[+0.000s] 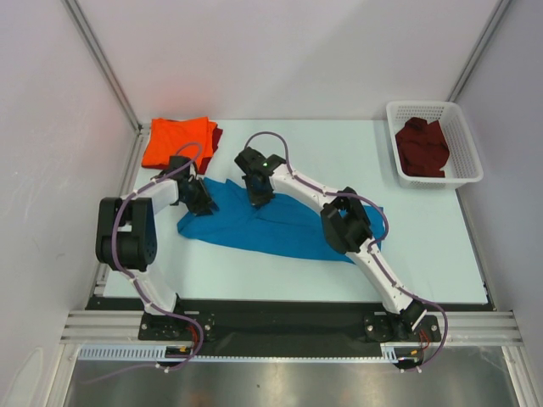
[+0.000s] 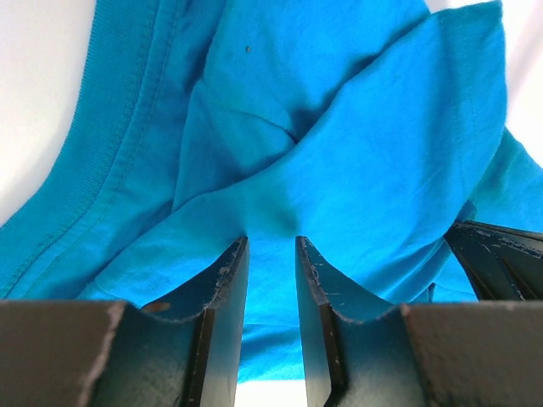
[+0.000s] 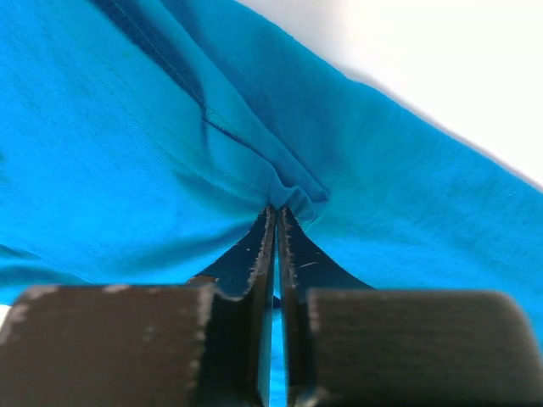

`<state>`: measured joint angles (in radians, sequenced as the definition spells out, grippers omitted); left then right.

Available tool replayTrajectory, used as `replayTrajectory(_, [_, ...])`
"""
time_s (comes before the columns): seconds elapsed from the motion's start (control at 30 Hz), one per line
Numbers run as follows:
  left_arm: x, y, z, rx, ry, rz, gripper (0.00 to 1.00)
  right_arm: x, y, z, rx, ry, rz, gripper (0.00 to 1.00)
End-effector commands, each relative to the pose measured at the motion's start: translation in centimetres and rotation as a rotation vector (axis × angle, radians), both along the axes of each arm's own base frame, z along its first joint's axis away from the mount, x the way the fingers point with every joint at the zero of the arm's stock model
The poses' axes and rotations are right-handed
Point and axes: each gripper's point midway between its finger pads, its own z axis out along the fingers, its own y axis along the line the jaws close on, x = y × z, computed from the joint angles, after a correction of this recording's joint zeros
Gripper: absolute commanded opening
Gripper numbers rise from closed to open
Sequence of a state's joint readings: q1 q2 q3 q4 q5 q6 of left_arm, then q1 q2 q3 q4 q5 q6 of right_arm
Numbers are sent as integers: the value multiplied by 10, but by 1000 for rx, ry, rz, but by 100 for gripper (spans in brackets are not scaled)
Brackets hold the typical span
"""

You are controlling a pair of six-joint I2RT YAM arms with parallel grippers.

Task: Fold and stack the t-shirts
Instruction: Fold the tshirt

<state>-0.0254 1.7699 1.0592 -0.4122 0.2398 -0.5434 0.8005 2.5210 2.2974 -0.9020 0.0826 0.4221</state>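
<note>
We see the blue t-shirt [image 1: 271, 225] as soft, matt knit cloth, its collar band ribbed and its seams stitched. The orange t-shirt [image 1: 176, 140] and the maroon t-shirt [image 1: 422, 146] look like the same matt cloth. The basket [image 1: 467, 144] is white plastic lattice with a slight gloss. The table [image 1: 424, 237] is pale, smooth and matt. The fingers [image 2: 222, 288] of the left gripper [image 2: 271, 246] are hard, black and matt, with edges scuffed pale. Those [image 3: 254, 254] of the right gripper [image 3: 276, 209] carry fine scratches. The arms [image 1: 382, 273] have smooth white shells, and the front rail [image 1: 288, 326] is ribbed bare metal.
</note>
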Motion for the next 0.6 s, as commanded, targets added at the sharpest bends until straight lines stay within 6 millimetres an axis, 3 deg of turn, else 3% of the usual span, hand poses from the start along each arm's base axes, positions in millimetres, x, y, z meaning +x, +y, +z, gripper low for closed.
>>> replayTrajectory(0.0, [4,5,-3,5,-10,-1,34,15,6,12,39,-41,-30,4])
replayTrajectory(0.27, [-4,9,-20,7,42,10,34,19,-3,41,66,-66,-74,0])
replayTrajectory(0.3, [-4,19,-21,5,48,39,34,19,-7,41,63,-61,-89,0])
replayTrajectory(0.33, [-4,21,-23,7,49,46,34,21,-8,53,84,-73,-102,0])
replayTrajectory(0.43, [-5,24,-26,11,55,46,33,23,-14,62,127,-62,-139,0])
replayTrajectory(0.57, [-6,26,-26,13,59,50,33,18,-19,58,132,-33,-152,0])
